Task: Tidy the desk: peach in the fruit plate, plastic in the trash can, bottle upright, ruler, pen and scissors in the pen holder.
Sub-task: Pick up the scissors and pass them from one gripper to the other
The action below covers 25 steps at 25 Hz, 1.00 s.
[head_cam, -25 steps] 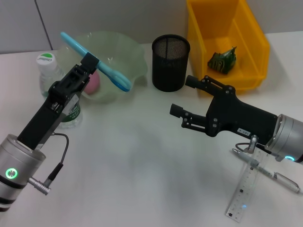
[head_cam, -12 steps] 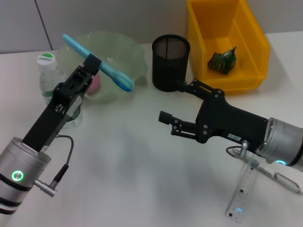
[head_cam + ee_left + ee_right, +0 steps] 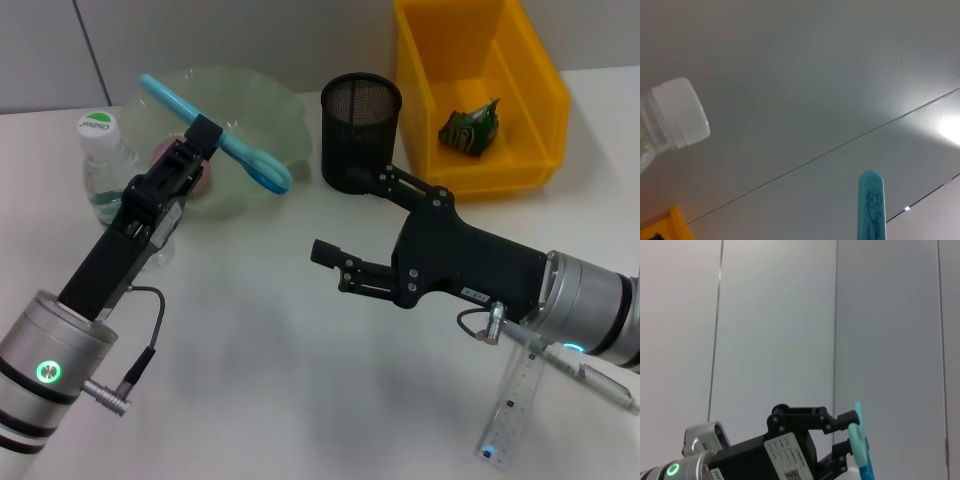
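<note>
My left gripper (image 3: 204,134) is shut on the light blue scissors (image 3: 258,168), holding them in the air over the pale green fruit plate (image 3: 275,100). The scissors' tip (image 3: 871,205) shows in the left wrist view, and the scissors (image 3: 860,445) also show in the right wrist view. A pink peach (image 3: 202,186) lies in the plate, mostly hidden by that arm. The bottle (image 3: 100,135) stands upright at the far left. My right gripper (image 3: 345,215) is open and empty in front of the black mesh pen holder (image 3: 360,125). A ruler (image 3: 510,410) and a pen (image 3: 590,378) lie at the near right.
A yellow bin (image 3: 520,90) at the back right holds a green plastic wrapper (image 3: 470,128). The bottle's white cap (image 3: 680,120) shows in the left wrist view. Bare white tabletop lies between the two arms.
My right arm has swung a little further left. The left gripper has carried the scissors slightly right, toward the pen holder.
</note>
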Each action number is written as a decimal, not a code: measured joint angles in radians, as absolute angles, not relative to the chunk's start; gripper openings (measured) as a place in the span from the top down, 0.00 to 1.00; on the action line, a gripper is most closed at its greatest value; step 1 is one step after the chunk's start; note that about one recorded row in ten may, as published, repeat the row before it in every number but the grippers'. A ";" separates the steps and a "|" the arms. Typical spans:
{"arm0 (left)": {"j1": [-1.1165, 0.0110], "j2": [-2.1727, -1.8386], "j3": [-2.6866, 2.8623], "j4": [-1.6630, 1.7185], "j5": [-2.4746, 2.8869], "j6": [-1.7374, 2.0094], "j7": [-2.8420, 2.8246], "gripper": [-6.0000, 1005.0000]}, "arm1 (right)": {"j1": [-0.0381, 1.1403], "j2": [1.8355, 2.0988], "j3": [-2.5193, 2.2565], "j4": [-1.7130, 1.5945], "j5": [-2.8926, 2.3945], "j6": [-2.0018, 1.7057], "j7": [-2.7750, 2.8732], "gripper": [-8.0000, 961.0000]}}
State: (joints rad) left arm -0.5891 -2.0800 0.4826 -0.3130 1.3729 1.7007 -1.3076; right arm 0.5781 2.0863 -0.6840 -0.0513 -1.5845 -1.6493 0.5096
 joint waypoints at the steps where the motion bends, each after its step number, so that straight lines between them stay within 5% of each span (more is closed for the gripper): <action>1: -0.588 -2.080 0.481 -0.313 1.373 1.697 -1.307 0.77 | 0.579 2.086 -0.682 -0.051 -1.583 -1.650 0.507 0.17; 25: -0.578 -2.080 0.416 -0.316 1.450 1.678 -1.307 0.77 | 0.589 2.091 -0.672 -0.001 -1.538 -1.685 0.436 0.18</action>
